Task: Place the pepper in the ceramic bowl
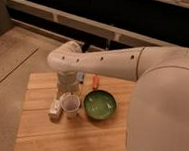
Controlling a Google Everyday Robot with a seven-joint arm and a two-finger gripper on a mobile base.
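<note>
The small orange-red pepper (95, 80) lies on the wooden table (57, 131), just behind the green ceramic bowl (100, 105) and apart from its rim. The bowl sits near the table's middle and looks empty. My white arm reaches in from the right and bends down at the table's back left. My gripper (66, 87) hangs below the wrist, left of the pepper and behind the pale cup.
A small pale translucent cup (70, 105) stands left of the bowl. A small white object (55, 108) lies left of the cup. A blue-headed brush (80, 77) shows partly behind the wrist. The floor lies left of the table.
</note>
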